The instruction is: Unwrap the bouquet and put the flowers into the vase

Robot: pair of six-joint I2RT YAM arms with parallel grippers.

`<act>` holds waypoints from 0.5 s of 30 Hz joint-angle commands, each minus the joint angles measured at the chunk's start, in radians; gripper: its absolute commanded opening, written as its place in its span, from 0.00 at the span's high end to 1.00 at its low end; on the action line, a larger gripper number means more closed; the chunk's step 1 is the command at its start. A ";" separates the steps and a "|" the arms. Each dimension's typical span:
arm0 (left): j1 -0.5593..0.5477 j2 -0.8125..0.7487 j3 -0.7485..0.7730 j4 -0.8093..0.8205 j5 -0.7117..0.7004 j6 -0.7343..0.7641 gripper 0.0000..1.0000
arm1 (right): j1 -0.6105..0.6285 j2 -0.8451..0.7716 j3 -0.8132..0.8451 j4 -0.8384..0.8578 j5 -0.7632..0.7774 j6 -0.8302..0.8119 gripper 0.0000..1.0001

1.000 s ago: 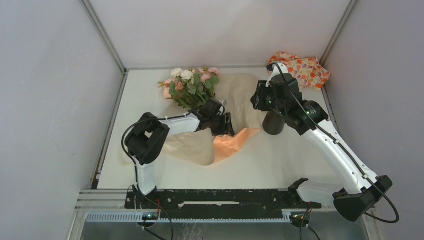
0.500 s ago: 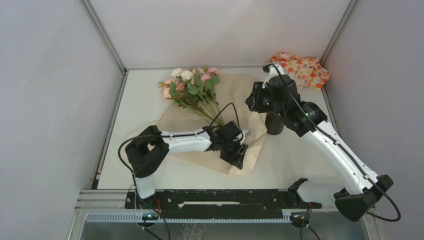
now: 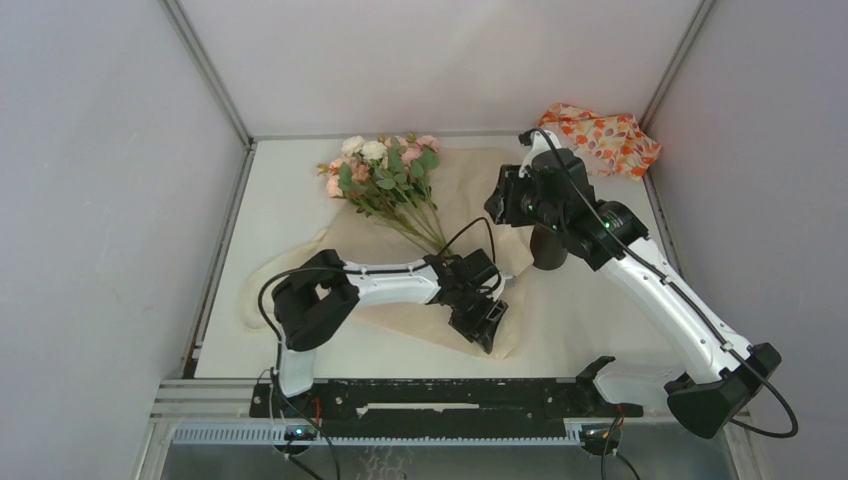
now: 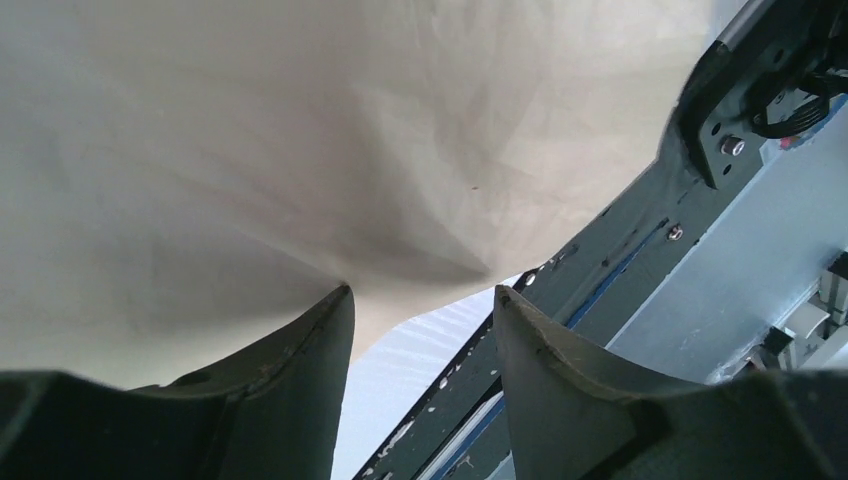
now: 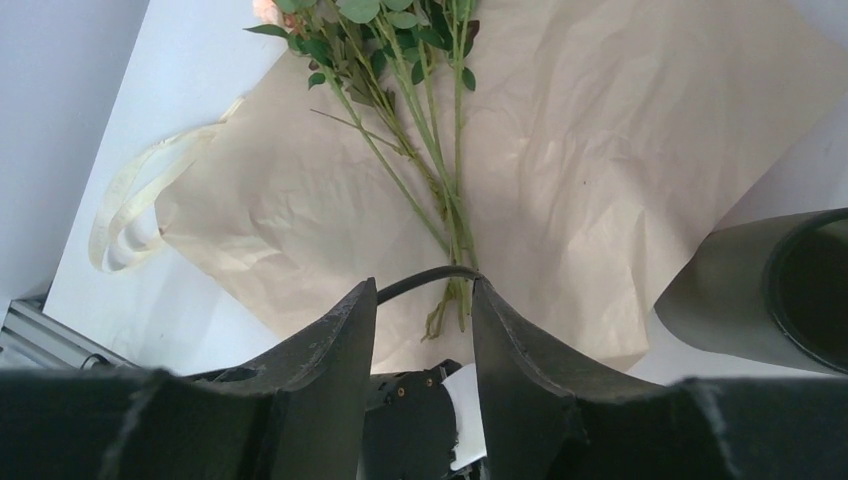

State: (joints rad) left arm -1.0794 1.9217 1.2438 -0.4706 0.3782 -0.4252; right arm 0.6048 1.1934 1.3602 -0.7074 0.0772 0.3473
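So the big change on the table (image 3: 290, 190): the kraft paper (image 3: 475, 185) is now lying opened out flat, tan side up. A second ago it was still folded over near the middle with its peach underside showing. That pretty much means the unwrapping part is looking done. The flowers (image 3: 385, 170) are lying loose on the sheet, blooms at the far left and stems trailing toward the near right, with nothing bundling them anymore. The vase (image 3: 548, 248) is standing upright just right of the paper, still empty as far as the right wrist view shows. The left gripper (image 3: 487, 325) is sitting out at the sheet's near right corner, having swung there from beside the stems. Its fingers (image 4: 310, 340) are spread, with the paper's edge just past the tips and only bare table and rail showing in the gap. The right gripper (image 3: 500, 205) is hovering above the paper's right side next to the vase, fingers (image 5: 335, 340) spread and empty, looking down along the stems. The ribbon (image 5: 125, 215) is lying slack off the paper's left edge. Next up is probably grabbing those stems.
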 commanded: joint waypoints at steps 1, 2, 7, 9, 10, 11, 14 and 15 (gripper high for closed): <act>-0.011 0.035 0.014 0.018 0.087 0.020 0.41 | 0.009 0.015 0.031 0.010 -0.008 0.011 0.51; -0.011 0.021 0.009 0.019 0.080 0.021 0.41 | 0.009 0.015 0.031 0.012 -0.005 0.011 0.51; -0.011 -0.106 -0.011 0.003 0.012 0.008 0.41 | 0.009 0.019 0.048 0.057 0.002 0.024 0.51; -0.010 -0.185 -0.017 -0.021 -0.046 0.001 0.40 | 0.009 0.019 0.068 0.086 0.020 0.024 0.52; -0.011 -0.230 -0.019 -0.034 -0.083 -0.001 0.40 | 0.008 0.023 0.083 0.098 0.033 0.024 0.52; -0.010 -0.290 -0.019 -0.058 -0.128 -0.003 0.40 | 0.008 0.029 0.107 0.113 0.047 0.023 0.52; -0.009 -0.422 -0.001 -0.120 -0.291 -0.006 0.40 | 0.007 0.064 0.160 0.153 0.054 0.015 0.52; -0.008 -0.462 0.008 -0.140 -0.351 -0.011 0.39 | 0.007 0.085 0.181 0.161 0.052 0.014 0.52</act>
State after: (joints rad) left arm -1.0847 1.6665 1.2129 -0.5426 0.2554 -0.4282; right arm 0.6048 1.2423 1.4387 -0.6682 0.1017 0.3504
